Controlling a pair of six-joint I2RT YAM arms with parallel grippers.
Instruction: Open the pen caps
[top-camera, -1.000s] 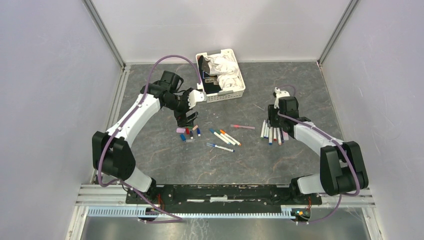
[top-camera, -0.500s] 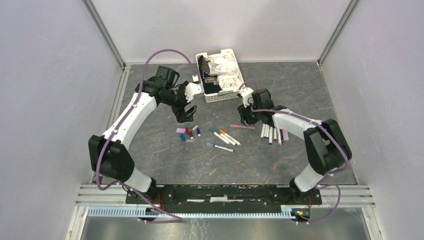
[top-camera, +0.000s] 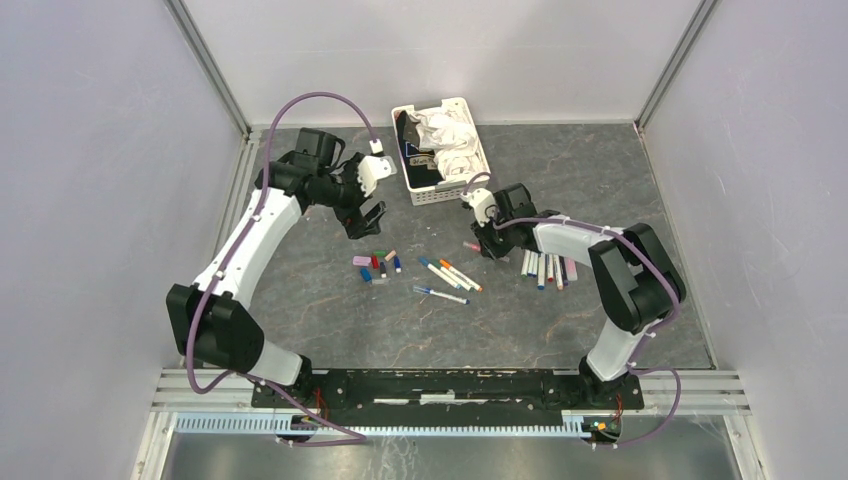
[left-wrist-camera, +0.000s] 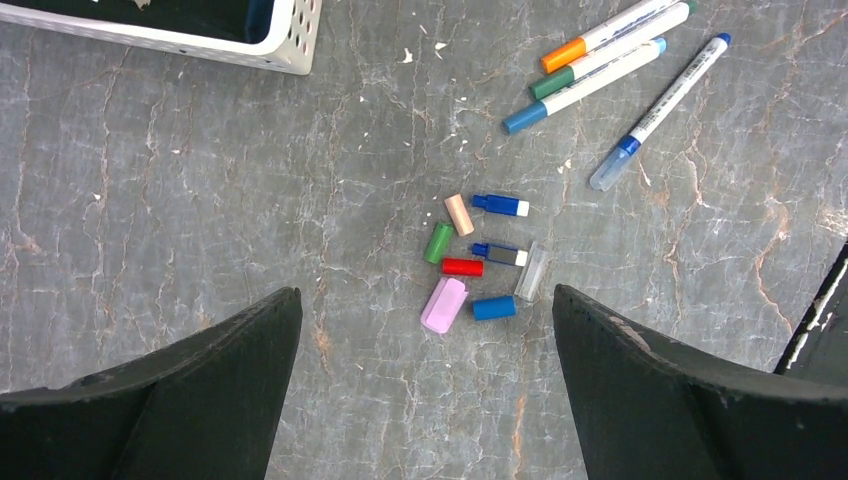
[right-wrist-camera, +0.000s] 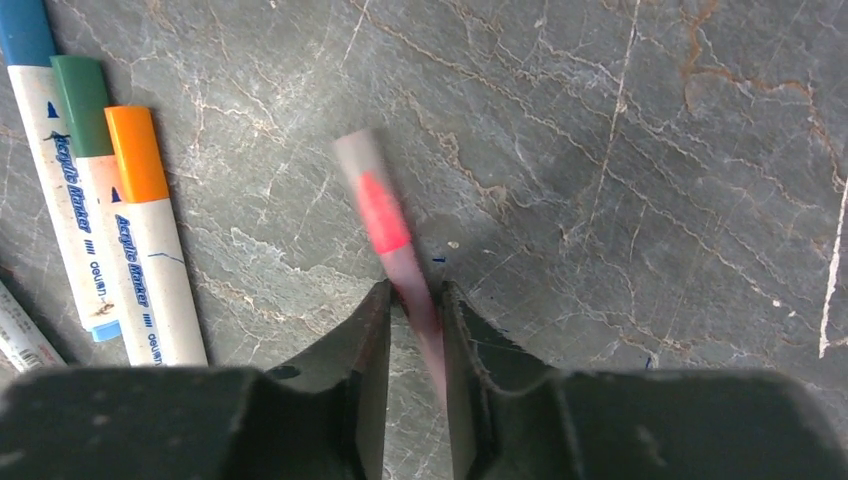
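My right gripper (top-camera: 488, 243) is shut on a pink pen (right-wrist-camera: 383, 212) low over the table; the pen looks blurred between the jaws (right-wrist-camera: 415, 292). Its pink end (top-camera: 471, 245) sticks out to the left. My left gripper (top-camera: 363, 221) is open and empty, raised behind a cluster of loose pen caps (top-camera: 377, 265). In the left wrist view the jaws (left-wrist-camera: 426, 295) stand wide apart above the pink (left-wrist-camera: 444, 305), red (left-wrist-camera: 462, 267), green (left-wrist-camera: 438, 243) and blue (left-wrist-camera: 493, 308) caps. Several pens (top-camera: 452, 275) lie mid-table, and a row of pens (top-camera: 545, 268) lies to the right.
A white slotted basket (top-camera: 452, 188) with crumpled white material stands at the back centre, close behind both grippers; its corner shows in the left wrist view (left-wrist-camera: 285, 55). Blue, green and orange capped pens (right-wrist-camera: 110, 210) lie just left of the right gripper.
My right arm swung left from the row of pens to the pink pen and shut on it. My left gripper rose and drew back from the caps.
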